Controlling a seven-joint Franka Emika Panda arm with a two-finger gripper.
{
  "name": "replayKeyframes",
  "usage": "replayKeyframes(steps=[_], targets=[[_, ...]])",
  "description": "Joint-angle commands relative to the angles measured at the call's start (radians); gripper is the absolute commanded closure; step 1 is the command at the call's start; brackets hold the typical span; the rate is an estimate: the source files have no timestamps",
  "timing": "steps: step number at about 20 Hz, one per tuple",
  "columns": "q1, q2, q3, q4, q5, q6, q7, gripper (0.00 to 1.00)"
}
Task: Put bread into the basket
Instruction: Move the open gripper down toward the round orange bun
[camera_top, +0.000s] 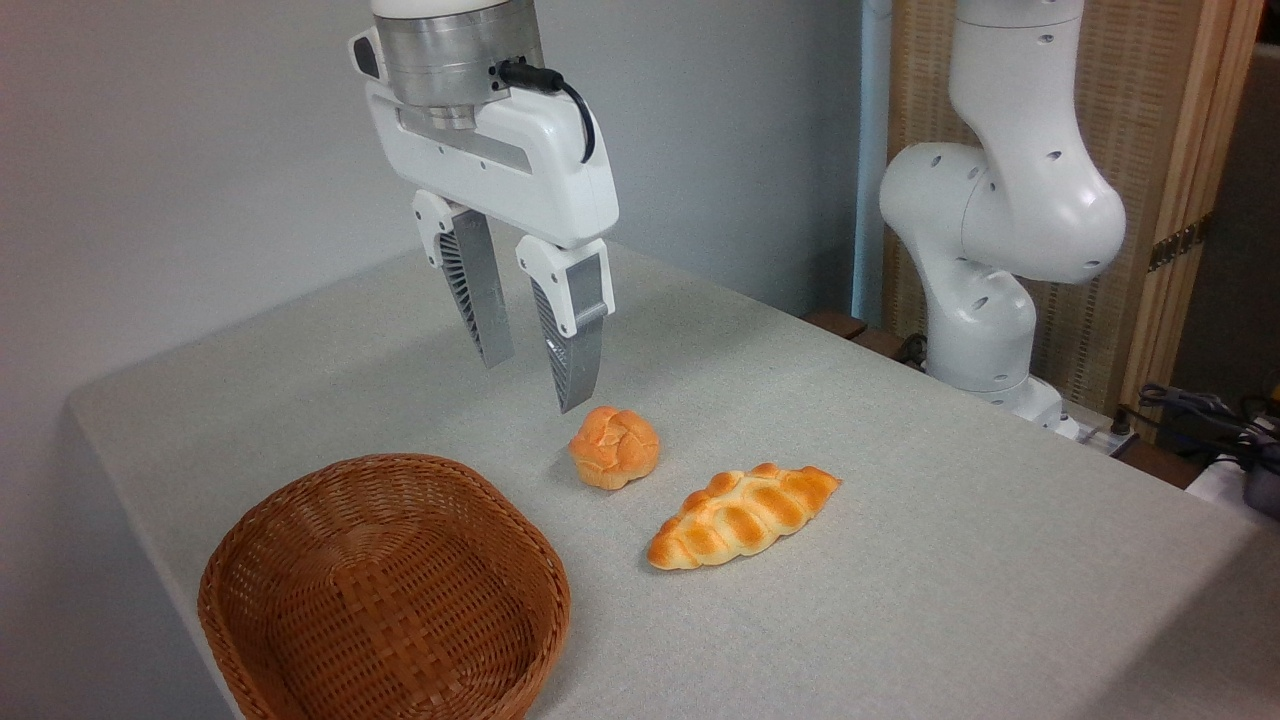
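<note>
Hanging above the worktop (900, 560) with its two fingers spread apart and nothing between them, the gripper (535, 385) was, as we judged it, poised that way so it could drop over the bread (614, 447) and close on its sides. We saw the bread resting on the cloth just below and slightly right of the fingertips, not touched by them, with the basket (300, 560) empty nearby to its lower left and the braided loaf (742, 514) just beside it to the right

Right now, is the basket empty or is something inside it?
Empty: the basket shows only bare wicker inside; the bun lies outside on the table.
</note>
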Motion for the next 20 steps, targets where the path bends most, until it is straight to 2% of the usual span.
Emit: replayKeyframes(steps=[1,15,17,20], targets=[[-0.006,-0.009,0.005,0.014,-0.013,-0.029,-0.011,0.00],[-0.014,-0.014,-0.001,-0.019,-0.033,-0.031,-0.022,0.00],[-0.043,-0.037,-0.001,-0.067,-0.035,-0.029,-0.023,0.00],[-0.091,-0.104,-0.004,-0.209,-0.049,-0.008,-0.023,0.00]])
